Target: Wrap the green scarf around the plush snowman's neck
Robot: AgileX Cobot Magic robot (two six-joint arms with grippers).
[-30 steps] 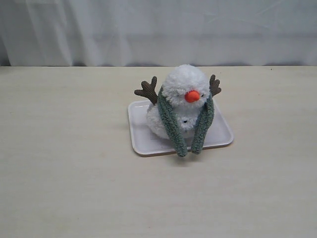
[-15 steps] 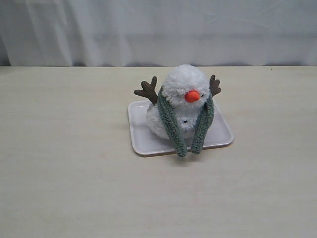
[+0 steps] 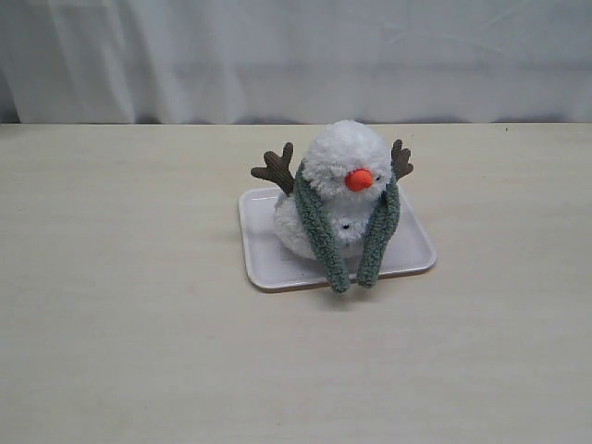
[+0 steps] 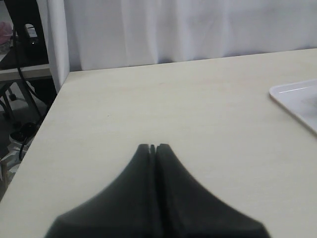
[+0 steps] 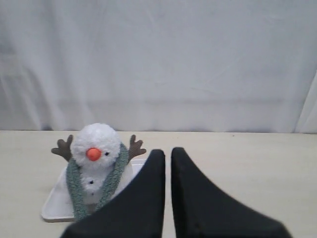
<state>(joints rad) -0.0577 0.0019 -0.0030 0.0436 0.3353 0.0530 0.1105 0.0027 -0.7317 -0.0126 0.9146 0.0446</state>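
Two ends of the long, fuzzy grey-green knit scarf [image 3: 319, 231] hang down the front of the small fluffy white plush snowman [image 3: 338, 153]. The strip passes round its neck [image 3: 350, 201] and drops on either side of the orange nose toward 6 o'clock. Both rounded tips reach the near rim of the shallow white rectangular tray [image 3: 264, 250].

Bare pale wood-grain tabletop [image 3: 120, 324] spreads wide at 3, 6 and 9 o'clock of the tray. At 12 o'clock the table's far edge meets a white curtain [image 3: 277, 55]. The left wrist view shows a side edge of the table dropping away to cables below.

The snowman sits in the tray toward its 12 o'clock side, with brown twig arms raised at 10 and 2 o'clock of the head.

The black left gripper [image 4: 153, 147] hovers over bare table, its fingers pressed together on nothing. The black right gripper [image 5: 168, 151], facing the snowman from well apart, has its fingers drawn together to a thin slit and is empty.
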